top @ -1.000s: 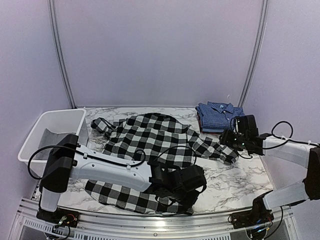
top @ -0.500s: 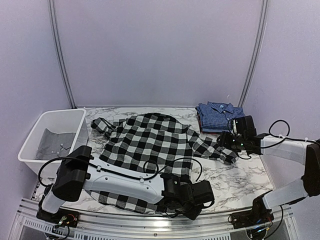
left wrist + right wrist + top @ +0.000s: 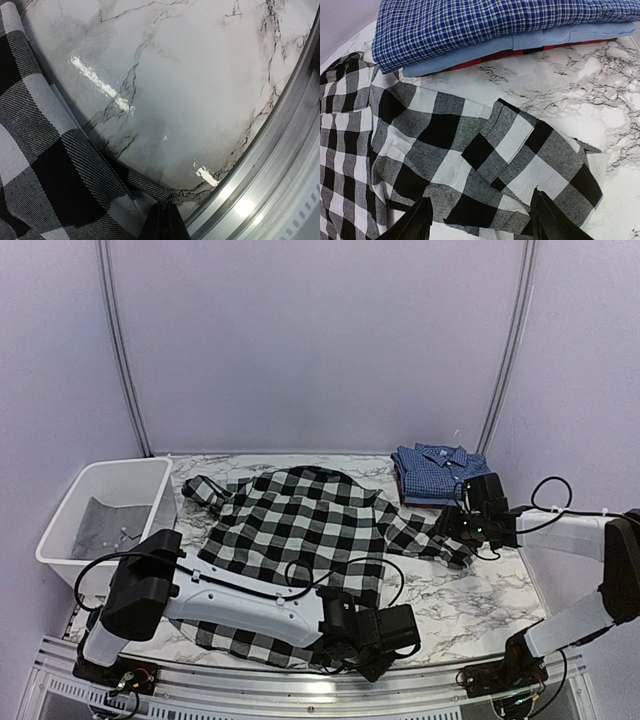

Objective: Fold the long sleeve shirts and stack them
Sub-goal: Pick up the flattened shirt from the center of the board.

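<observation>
The black-and-white buffalo-check long sleeve shirt (image 3: 295,520) lies spread flat across the middle of the marble table. My left gripper (image 3: 372,655) is low at the table's near edge. In the left wrist view it (image 3: 164,204) is shut on the corner of the shirt's bottom hem (image 3: 45,165). My right gripper (image 3: 455,530) hovers over the shirt's right sleeve cuff (image 3: 520,165). Its jaws (image 3: 482,220) are open, one finger on each side of the cuff, not gripping it. The blue fine-checked shirt (image 3: 438,465) is folded at the back right (image 3: 495,25).
The blue shirt tops a small stack, with light blue and red folded cloth (image 3: 530,45) under it. A white plastic bin (image 3: 120,464) with nothing inside stands at the left. A metal rail (image 3: 280,165) runs along the table's near edge, right beside my left gripper.
My left arm swung down to the near edge and its jaws closed on the hem corner. The right gripper shifted slightly toward the sleeve cuff and stayed open.
</observation>
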`<action>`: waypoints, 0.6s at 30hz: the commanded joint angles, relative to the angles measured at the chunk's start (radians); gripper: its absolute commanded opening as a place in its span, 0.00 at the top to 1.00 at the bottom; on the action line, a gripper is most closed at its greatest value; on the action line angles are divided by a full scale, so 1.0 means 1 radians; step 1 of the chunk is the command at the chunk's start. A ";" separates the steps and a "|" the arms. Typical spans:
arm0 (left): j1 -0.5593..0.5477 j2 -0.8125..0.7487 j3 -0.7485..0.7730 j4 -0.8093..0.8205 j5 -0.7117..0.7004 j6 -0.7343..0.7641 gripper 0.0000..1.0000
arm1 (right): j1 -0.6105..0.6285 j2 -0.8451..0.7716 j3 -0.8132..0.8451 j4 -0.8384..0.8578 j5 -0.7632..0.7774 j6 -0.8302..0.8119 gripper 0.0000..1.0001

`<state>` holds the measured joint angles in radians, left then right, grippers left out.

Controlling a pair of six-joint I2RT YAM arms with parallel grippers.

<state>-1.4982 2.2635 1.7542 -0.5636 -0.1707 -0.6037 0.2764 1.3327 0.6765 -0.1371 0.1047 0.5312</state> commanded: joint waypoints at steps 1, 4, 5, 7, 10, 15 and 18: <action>0.009 -0.079 -0.055 -0.025 -0.015 0.053 0.99 | -0.009 0.059 0.070 0.000 0.064 -0.007 0.35; 0.029 -0.142 -0.104 0.022 -0.001 0.067 1.00 | -0.010 0.137 0.122 0.005 0.072 -0.028 0.35; 0.038 -0.159 -0.120 0.041 0.008 0.076 1.00 | -0.010 0.163 0.143 -0.005 0.081 -0.033 0.35; 0.054 -0.190 -0.150 0.073 0.027 0.095 1.00 | -0.010 0.211 0.183 -0.013 0.103 -0.050 0.35; 0.080 -0.218 -0.167 0.105 0.071 0.113 1.00 | -0.009 0.283 0.243 -0.044 0.130 -0.068 0.36; 0.110 -0.231 -0.191 0.120 0.129 0.140 1.00 | -0.011 0.343 0.290 -0.096 0.274 -0.093 0.35; 0.129 -0.234 -0.214 0.133 0.166 0.138 1.00 | -0.016 0.375 0.294 -0.094 0.301 -0.110 0.34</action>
<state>-1.3895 2.0544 1.5784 -0.4557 -0.0731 -0.4904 0.2749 1.6764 0.9401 -0.1917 0.3058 0.4580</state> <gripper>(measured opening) 0.011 0.659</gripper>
